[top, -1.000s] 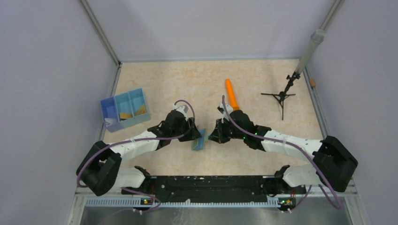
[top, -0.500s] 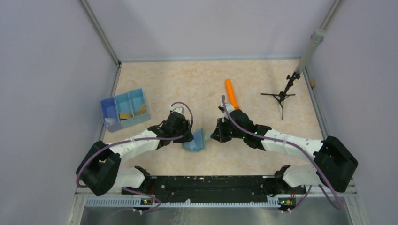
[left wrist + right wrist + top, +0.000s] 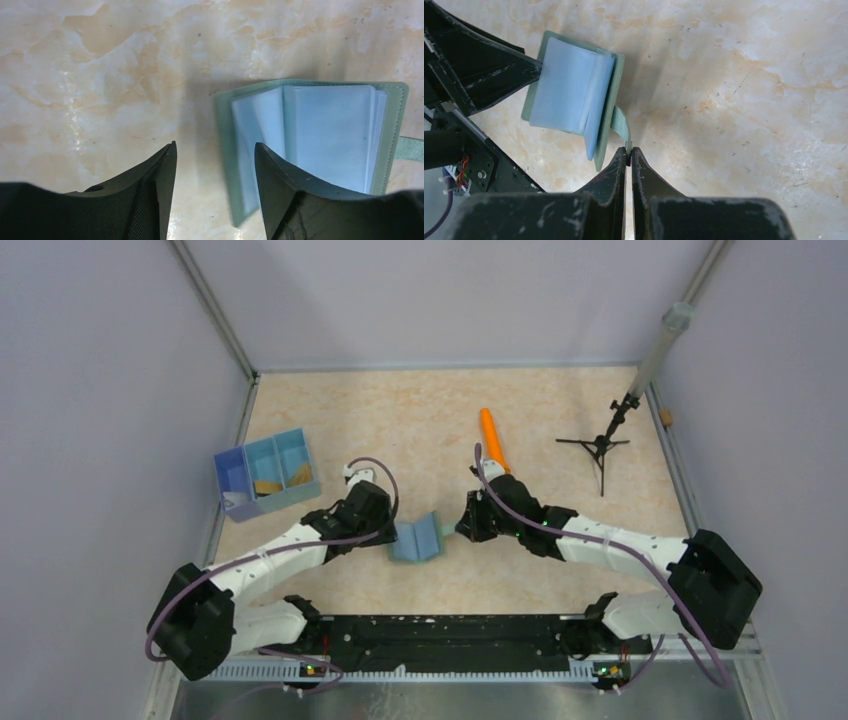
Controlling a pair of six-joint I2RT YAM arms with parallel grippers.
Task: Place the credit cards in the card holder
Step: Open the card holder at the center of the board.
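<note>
Two grippers, one wallet: my right gripper (image 3: 629, 150) is pinched tight on the thin green closing strap (image 3: 621, 125) of the flat grey-green folding card holder (image 3: 569, 90). My left gripper (image 3: 215, 146) stands wide with the edge of the holder's nearest cover between its fingers. A second ago the card holder stood almost folded between both grippers. Now it lies partly spread on the beige marbled table (image 3: 400, 420), pale blue sleeves facing up, and my left arm is drawing back from it. I judge the opening step not yet done and the left gripper not yet free to fetch. No card shows in the sleeves. The small gold-tan credit cards (image 3: 268, 486) wait well out to the left of my left gripper, in the middle and right compartments of the blue three-compartment plastic tray (image 3: 232, 478).
</note>
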